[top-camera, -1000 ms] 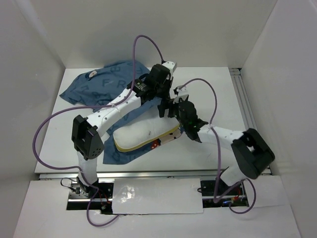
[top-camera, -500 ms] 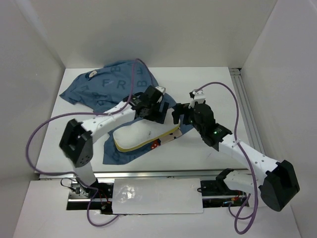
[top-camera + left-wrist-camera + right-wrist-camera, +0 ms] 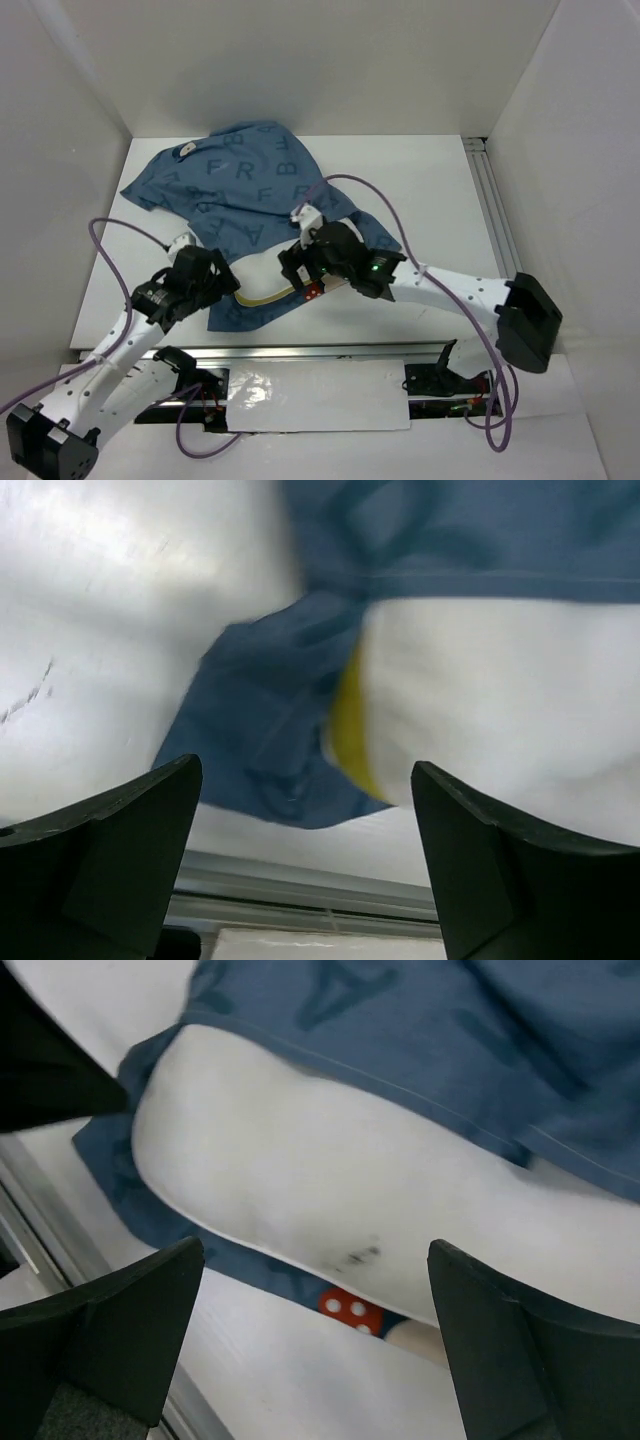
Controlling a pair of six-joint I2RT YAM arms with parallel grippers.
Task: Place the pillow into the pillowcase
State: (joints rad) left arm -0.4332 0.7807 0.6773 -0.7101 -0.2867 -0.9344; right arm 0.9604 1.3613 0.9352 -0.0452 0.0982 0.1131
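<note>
The blue lettered pillowcase [image 3: 235, 185] lies spread from the table's back left to its middle and covers only the far part of the pillow. In the top view the pillow's yellow band [image 3: 262, 297] and a strip of its white top peek out at the near edge. My left gripper [image 3: 222, 281] hovers open just left of that end. Its wrist view shows the white pillow [image 3: 500, 700], the yellow band [image 3: 348, 725] and a blue pillowcase fold [image 3: 265, 720]. My right gripper [image 3: 296, 268] stands open over the pillow's near side. Below it are the pillow [image 3: 330, 1190], the pillowcase [image 3: 420, 1040] draped on top and a red dotted bow [image 3: 345, 1307].
A metal rail [image 3: 300, 350] runs along the table's near edge and another [image 3: 495, 220] along the right side. White walls close in the left, back and right. Purple cables loop over both arms.
The left gripper opened and let go of the pillowcase, then swung back to the near left. The right arm moved to the pillow's near edge. Blue fabric now covers the pillow's far edge.
</note>
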